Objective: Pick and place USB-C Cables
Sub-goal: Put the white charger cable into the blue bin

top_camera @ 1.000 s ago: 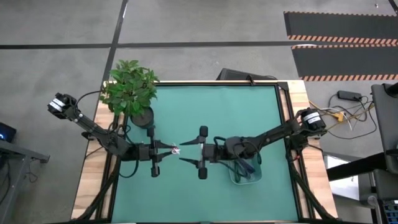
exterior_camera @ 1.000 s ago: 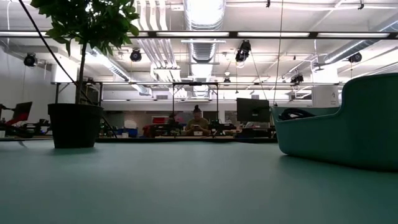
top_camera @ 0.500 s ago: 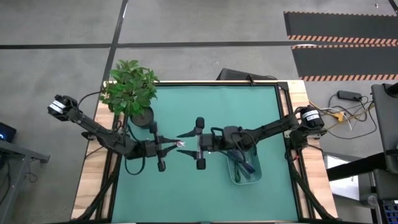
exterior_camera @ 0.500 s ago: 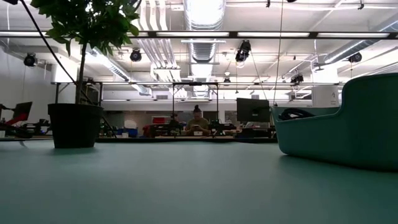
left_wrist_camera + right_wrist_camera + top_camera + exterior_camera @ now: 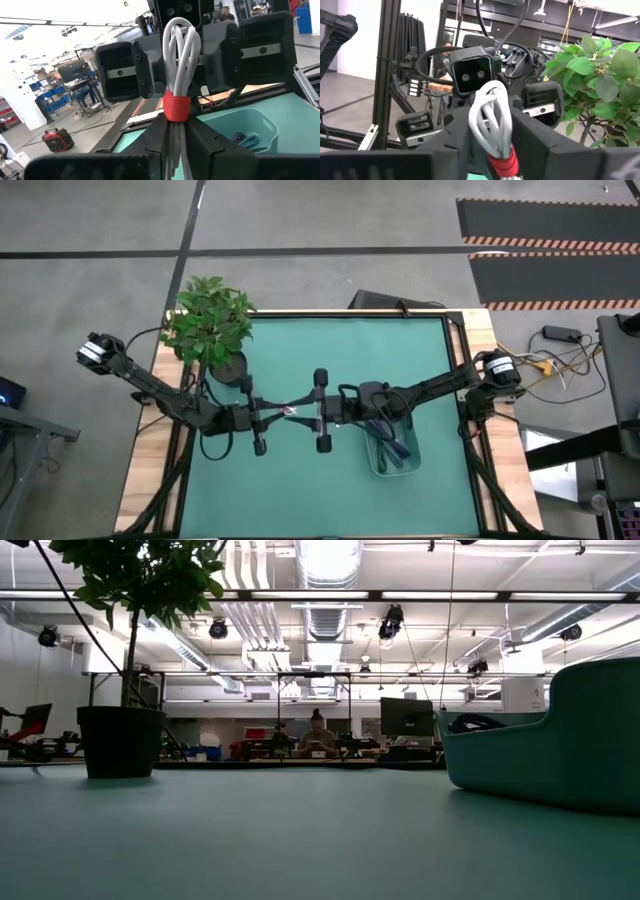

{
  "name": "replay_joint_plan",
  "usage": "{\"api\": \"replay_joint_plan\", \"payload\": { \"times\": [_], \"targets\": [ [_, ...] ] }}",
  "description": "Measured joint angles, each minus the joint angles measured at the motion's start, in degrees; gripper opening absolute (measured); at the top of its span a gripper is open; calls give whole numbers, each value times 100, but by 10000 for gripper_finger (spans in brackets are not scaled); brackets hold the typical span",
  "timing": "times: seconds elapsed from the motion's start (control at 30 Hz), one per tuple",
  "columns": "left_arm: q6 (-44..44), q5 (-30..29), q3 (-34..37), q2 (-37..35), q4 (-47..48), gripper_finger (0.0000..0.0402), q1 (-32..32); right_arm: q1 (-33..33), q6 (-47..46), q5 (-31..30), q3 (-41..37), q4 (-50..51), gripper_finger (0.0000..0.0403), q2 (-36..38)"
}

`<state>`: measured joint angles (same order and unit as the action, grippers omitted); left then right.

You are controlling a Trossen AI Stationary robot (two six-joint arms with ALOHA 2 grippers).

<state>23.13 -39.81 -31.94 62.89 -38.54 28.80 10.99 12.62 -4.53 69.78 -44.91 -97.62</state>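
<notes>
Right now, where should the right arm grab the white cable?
Grab the white cable by its looped end, past the red tie, coming in head-on towards the left gripper. Above the table, the left gripper is clamped below the tie, so only the loops stick out free towards the right gripper.

Green table, potted plant, opaque teal bin

Grey floor, ceiling striplights, distant workbenches.
</notes>
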Motion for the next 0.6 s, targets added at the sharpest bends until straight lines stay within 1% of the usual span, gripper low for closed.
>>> {"api": "replay_joint_plan", "payload": {
  "times": [0.27,0.37,0.6],
  "targets": [
    [-6,21,0,2,17,34,2,-5,169,-37,0,77,22,2],
    [-109,20,0,2,20,48,2,-7,168,-26,0,110,17,4],
    [-184,21,9,2,30,98,2,-7,160,6,0,151,15,4]
  ]
}}
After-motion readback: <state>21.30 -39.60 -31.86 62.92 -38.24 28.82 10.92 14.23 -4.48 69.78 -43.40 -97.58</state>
